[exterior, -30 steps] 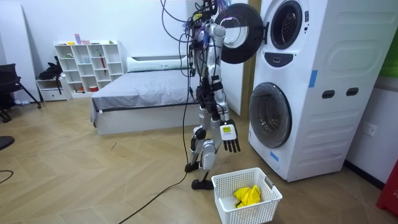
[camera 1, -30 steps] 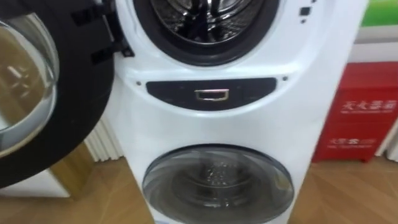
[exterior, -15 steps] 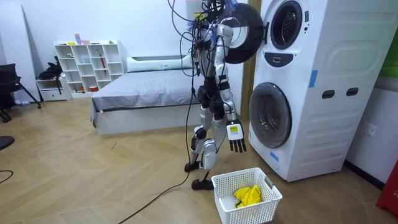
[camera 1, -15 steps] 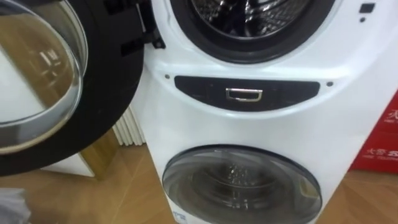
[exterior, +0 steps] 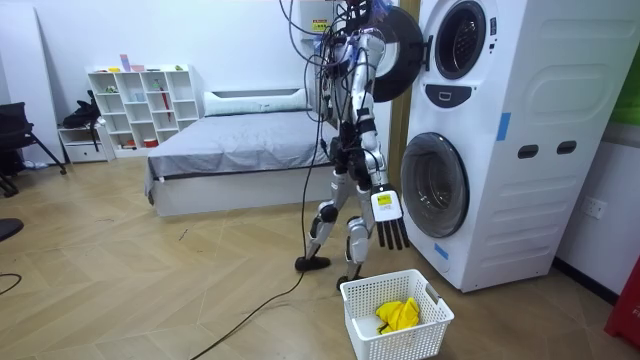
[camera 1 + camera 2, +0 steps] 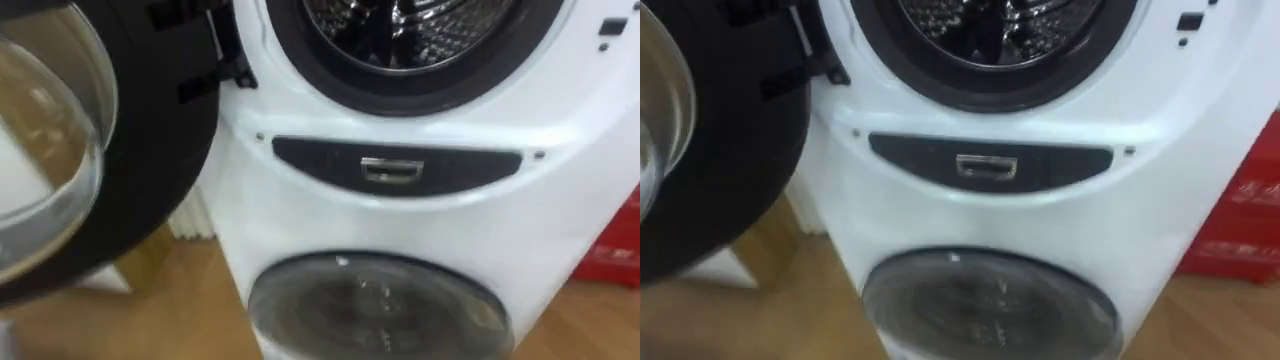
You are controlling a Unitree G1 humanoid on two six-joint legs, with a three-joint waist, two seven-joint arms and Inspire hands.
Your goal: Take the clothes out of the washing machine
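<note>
Another step in. The robot has closed on the washer (image 5: 500, 140) since a second ago, one foot now just beside the basket (image 5: 395, 345) on the floor. The right hand (image 5: 389, 214) has swung forward and hangs near the basket's far rim, fingers straight and apart, carrying nothing. A yellow cloth (image 5: 398, 314) lies in the basket. Up top, the door (image 6: 150, 150) stands wide open and the drum (image 6: 410, 25) is bare to the eye views. Whether clothes remain inside, I can't tell. Looks like the approach for the next reach.

Nothing is legible: the print on the red box (image 6: 1240, 220), three o'clock of the washing machine (image 6: 990, 215), is blurred.
</note>
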